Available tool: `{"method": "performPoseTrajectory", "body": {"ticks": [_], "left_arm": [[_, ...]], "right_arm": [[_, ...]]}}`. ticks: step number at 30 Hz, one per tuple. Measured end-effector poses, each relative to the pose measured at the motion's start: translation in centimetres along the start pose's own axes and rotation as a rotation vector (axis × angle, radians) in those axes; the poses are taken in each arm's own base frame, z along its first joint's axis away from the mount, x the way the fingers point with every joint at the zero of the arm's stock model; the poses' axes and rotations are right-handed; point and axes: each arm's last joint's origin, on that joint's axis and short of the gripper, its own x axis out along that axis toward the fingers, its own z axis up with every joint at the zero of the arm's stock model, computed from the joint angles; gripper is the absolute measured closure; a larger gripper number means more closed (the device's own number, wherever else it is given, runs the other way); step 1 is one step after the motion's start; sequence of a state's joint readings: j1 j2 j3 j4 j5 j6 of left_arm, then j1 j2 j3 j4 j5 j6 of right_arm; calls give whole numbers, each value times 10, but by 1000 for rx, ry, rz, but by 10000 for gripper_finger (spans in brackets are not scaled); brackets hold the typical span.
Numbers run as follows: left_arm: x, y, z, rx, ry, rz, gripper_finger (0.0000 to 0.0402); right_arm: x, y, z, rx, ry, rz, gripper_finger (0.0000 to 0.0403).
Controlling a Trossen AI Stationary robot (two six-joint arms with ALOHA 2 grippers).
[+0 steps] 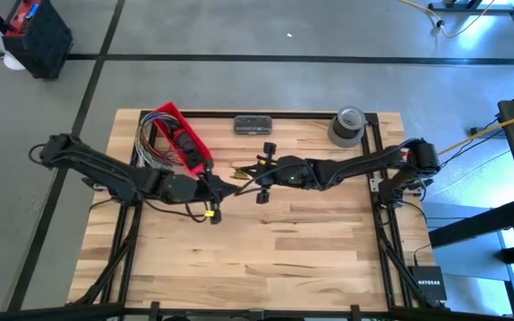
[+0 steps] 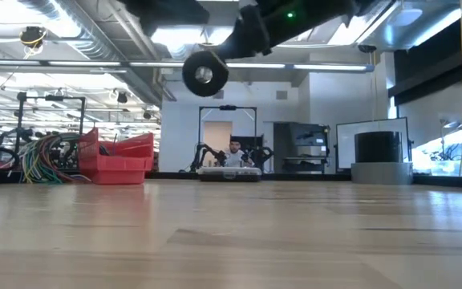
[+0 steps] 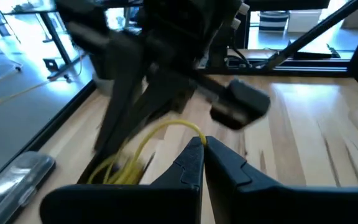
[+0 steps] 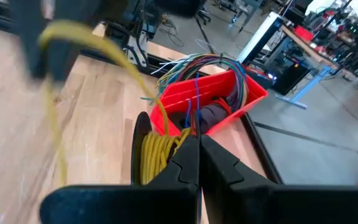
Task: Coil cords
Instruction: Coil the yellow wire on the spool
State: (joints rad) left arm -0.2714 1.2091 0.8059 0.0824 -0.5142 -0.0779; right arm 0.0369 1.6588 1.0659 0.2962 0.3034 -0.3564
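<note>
The left gripper (image 1: 214, 198) and the right gripper (image 1: 255, 175) meet near the middle of the table (image 1: 310, 259), just in front of the red bin (image 1: 183, 138).

**Left gripper.** In the left wrist view its two fingertips (image 3: 194, 152) meet at a point with no visible gap; the jaws are closed together. A yellow cord (image 3: 143, 149) arcs up from a wound coil in the air just ahead of the tips and ends at or beside them. Whether the tips actually pinch the cord cannot be told. In the high view a small yellow patch shows on the side of this gripper's body.

**Right gripper.** In the right wrist view (image 4: 199, 144) the fingers are likewise pressed together. A wound bundle of yellow cord (image 4: 153, 154) lies directly ahead of the tips, between them and the red bin (image 4: 222, 106). One strand rises from the bundle and loops away over a dark, blurred part of the other arm. Contact between the fingers and the cord cannot be confirmed.

**Surroundings.** The red bin holds a bundle of multicoloured wires (image 4: 207, 65). A roll of grey tape (image 1: 348, 125) and a flat dark case (image 1: 255, 124) sit near the far edge of the table. In the low view both arms hang above the table surface.
</note>
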Motion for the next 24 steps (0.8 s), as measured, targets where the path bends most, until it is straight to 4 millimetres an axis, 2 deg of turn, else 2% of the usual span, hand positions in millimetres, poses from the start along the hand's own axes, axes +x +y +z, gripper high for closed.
{"method": "performPoseTrajectory", "body": {"ticks": [4, 8, 12, 18, 24], "left_arm": [[17, -4, -4, -3, -23, 15, 400], [30, -1, -13, 19, 15, 43, 399], [39, 3, -18, 2, 40, 70, 400], [51, 5, -28, 7, 73, 100, 398], [54, 8, -27, 3, 69, 126, 398]], "right_arm": [[11, 3, 4, 33, 0, 2, 400], [12, 1, 12, 101, -27, 13, 400], [5, -3, 27, 183, -80, 29, 400], [-1, -3, 41, 186, -89, -23, 400], [-24, -17, 64, 213, -182, -21, 400]]}}
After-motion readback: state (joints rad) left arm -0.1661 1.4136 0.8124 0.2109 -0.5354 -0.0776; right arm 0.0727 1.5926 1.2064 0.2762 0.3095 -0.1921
